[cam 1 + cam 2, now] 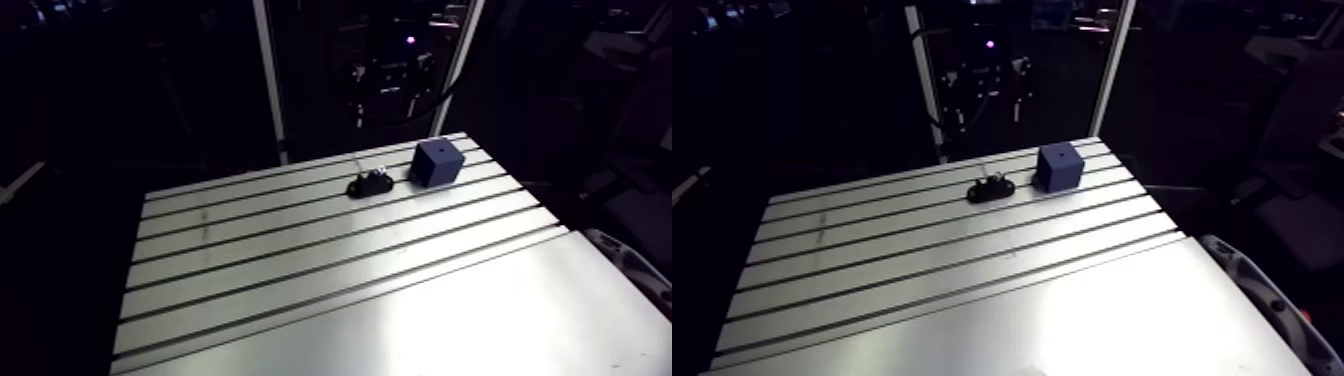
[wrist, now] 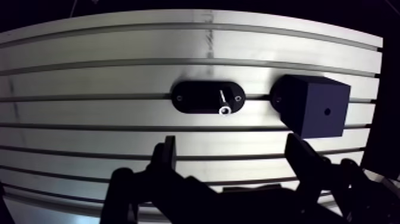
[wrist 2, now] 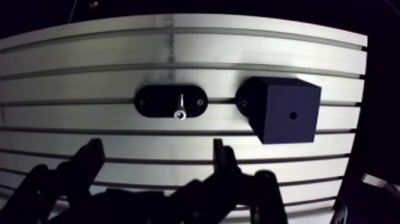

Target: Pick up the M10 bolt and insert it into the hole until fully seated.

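Black fingers (image 2: 168, 158) gape wide and empty, the bolt (image 2: 224, 102) on its oval holder (image 2: 190, 98) ahead of them.

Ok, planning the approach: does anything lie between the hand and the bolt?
No: the wrist view shows only bare slotted table between the open hand and the bolt on its black holder.

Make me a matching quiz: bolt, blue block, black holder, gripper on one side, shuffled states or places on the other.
1 bolt
2 blue block
3 black holder
4 gripper

A open, empty
B hole in its top
C standing in the holder
D flat on the table beside the block

Pairs: 1-C, 2-B, 3-D, 4-A
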Tool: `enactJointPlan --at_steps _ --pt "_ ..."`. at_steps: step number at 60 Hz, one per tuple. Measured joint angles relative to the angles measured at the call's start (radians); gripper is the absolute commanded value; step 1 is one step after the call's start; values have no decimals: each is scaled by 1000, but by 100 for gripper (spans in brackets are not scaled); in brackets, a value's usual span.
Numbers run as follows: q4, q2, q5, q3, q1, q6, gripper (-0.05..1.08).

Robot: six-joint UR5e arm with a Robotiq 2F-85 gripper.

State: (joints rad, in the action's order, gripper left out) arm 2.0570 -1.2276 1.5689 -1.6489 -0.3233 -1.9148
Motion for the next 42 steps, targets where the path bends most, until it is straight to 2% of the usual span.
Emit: enactJointPlan --at_steps 19,30,36,42 --pt "25 36 0 -17 -6 2 2" --pt "37 54 1 -18 -4 6 12" --pt "40 61 3 -19 -3 16 22" --pt "41 67 6 -22 -2 31 28"
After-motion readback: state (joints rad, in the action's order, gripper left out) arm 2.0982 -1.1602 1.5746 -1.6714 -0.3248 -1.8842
